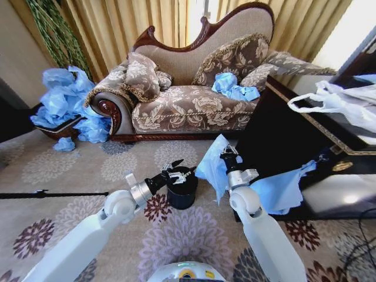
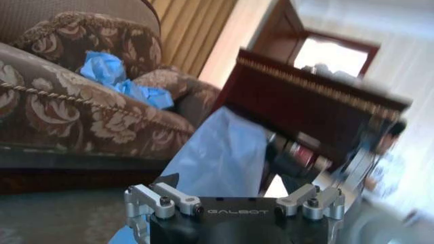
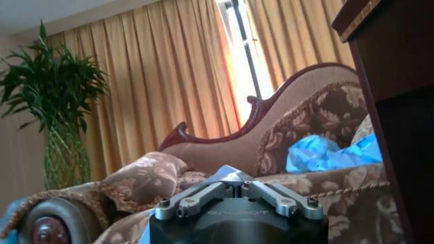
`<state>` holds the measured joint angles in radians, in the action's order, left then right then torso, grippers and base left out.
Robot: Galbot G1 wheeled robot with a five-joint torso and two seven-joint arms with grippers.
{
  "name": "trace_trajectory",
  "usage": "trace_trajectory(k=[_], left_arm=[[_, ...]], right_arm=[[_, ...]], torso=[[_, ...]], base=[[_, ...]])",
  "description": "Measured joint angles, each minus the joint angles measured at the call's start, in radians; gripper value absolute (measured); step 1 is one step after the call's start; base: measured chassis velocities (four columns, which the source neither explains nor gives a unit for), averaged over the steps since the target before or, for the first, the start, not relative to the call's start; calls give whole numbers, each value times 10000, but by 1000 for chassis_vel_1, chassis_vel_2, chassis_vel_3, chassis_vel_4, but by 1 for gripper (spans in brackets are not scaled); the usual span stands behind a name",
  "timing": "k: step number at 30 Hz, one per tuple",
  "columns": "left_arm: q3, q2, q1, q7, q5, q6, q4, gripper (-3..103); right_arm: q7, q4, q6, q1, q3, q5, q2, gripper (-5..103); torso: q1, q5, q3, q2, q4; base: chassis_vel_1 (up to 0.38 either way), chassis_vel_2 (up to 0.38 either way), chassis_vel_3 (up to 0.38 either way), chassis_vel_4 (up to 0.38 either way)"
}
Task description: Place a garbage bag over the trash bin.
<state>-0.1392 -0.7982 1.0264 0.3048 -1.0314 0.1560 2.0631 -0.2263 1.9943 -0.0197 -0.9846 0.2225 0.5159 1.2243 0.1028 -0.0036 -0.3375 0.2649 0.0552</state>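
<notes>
The small black trash bin (image 1: 182,194) stands on the patterned carpet in front of the sofa. My left gripper (image 1: 178,171) hovers open just over the bin's rim. Right of the bin, my right gripper (image 1: 226,151) is shut on the top of the light blue garbage bag (image 1: 210,168), which hangs in the air beside the bin without touching it. The left wrist view shows the same garbage bag (image 2: 220,155) hanging ahead of the spread finger links. In the right wrist view the finger links meet at the middle.
A floral sofa (image 1: 188,106) stands behind, with blue bags (image 1: 234,87) on its seat and a pile of blue bags (image 1: 64,103) at its left end. A dark cabinet (image 1: 294,135) on the right carries a white plastic bag (image 1: 341,103). Another blue bag (image 1: 281,189) lies at the cabinet's foot.
</notes>
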Motion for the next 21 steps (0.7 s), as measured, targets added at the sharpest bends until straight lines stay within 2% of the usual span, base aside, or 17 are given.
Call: trace_trajectory(k=[2,3,5,17,21], left_arm=[[135,-46,-108,18,652,-40,-128,100],[135,-46,-108,18,652,-40,-128,100],[243,-107,-249,19,1195,-105,-251,100],[405,-276,-255,-591,1658,-22,-314,100],[660,-429,-339,-805,2089,51,-504,100]], right_arm=[[-119,257,119,-64,-72,199,-46,0],[-119,257,119,-64,-72,199,-46,0],[-131,425,157,-137,-117,210,-60,0],[-106,732,218,-273,-349,92,20,0],[22,1040,247,-427,-507,70,23,0]], torso=[[-1,0,0,0,0],[-1,0,0,0,0],[0,1,0,0,1],[0,2,0,0,-1],[-1,1,1,0,0]], base=[[0,0,0,0],[0,0,0,0],[0,0,0,0],[0,0,0,0],[0,0,0,0]])
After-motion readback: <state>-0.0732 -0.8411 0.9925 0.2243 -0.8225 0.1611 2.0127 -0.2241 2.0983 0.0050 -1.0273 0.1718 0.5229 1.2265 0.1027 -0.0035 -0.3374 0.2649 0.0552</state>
